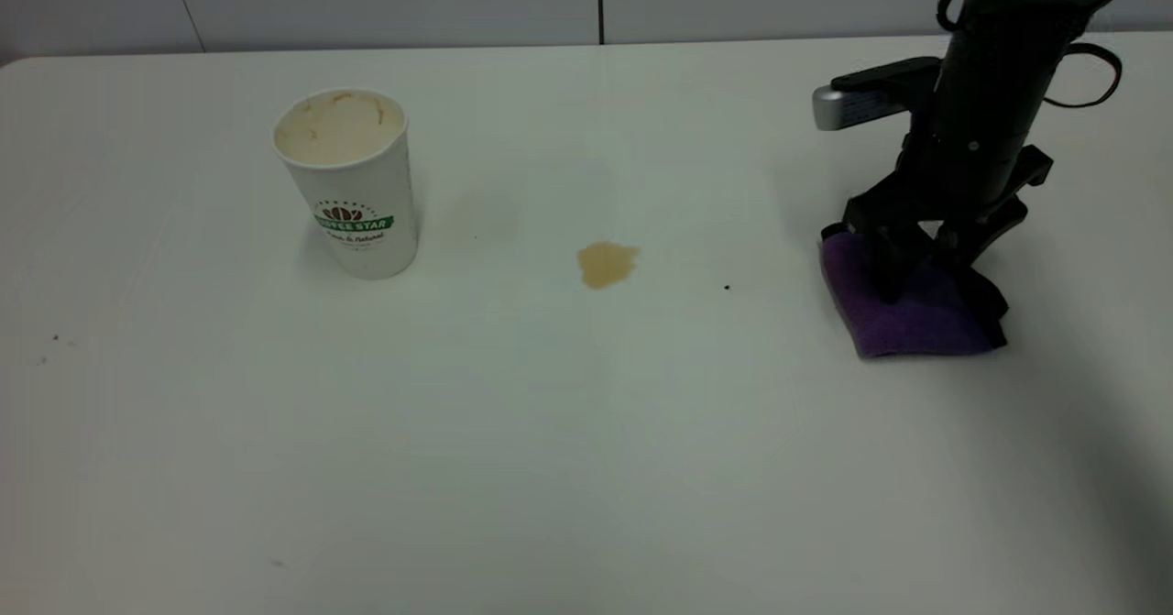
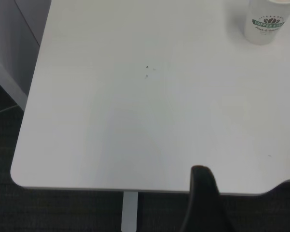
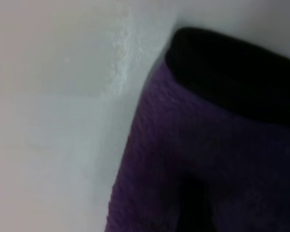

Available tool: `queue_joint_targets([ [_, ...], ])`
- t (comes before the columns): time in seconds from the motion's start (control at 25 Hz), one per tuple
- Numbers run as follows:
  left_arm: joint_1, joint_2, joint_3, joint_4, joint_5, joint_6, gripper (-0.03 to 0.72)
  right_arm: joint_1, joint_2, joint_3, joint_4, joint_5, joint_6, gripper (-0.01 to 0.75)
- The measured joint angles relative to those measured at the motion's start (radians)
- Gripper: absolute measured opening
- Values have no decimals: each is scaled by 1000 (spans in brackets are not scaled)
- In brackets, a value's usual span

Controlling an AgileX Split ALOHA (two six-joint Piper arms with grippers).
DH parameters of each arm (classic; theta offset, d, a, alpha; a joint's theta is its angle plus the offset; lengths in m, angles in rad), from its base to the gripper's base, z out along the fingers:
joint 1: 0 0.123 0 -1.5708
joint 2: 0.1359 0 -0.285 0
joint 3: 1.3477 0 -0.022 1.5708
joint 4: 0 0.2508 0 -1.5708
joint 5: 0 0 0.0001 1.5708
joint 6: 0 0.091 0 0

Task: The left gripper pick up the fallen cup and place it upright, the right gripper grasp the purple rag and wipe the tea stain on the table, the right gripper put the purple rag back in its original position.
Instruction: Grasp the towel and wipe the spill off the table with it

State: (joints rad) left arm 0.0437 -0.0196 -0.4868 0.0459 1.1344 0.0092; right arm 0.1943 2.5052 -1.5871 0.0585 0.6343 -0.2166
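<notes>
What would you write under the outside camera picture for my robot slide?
Right gripper pressing down on the purple rag, with the cup upright and the tea stain unwiped on the table.

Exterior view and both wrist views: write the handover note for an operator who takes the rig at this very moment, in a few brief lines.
Right gripper: down on the purple rag at the table's right side; whether the fingers have closed cannot be told.
Left gripper: off the table's near corner, away from the work.
Cup: upright at left, so that step is done.
Tea stain: unwiped, mid-table, apart from both cup and rag.
Left to do: secure the rag, wipe the stain, return the rag to its place.
</notes>
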Motion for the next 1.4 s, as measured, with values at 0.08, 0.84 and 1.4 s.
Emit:
queue_joint_targets([
  [0.08, 0, 0, 0, 0, 0, 0, 518, 0, 5, -3, -4, 0, 12, 531],
  [0.84, 0, 0, 0, 0, 0, 0, 518, 147, 117, -265, 144, 9, -44, 52],
  [1.4, 0, 0, 0, 0, 0, 0, 518, 320, 321, -708, 136, 198, -44, 52],
])
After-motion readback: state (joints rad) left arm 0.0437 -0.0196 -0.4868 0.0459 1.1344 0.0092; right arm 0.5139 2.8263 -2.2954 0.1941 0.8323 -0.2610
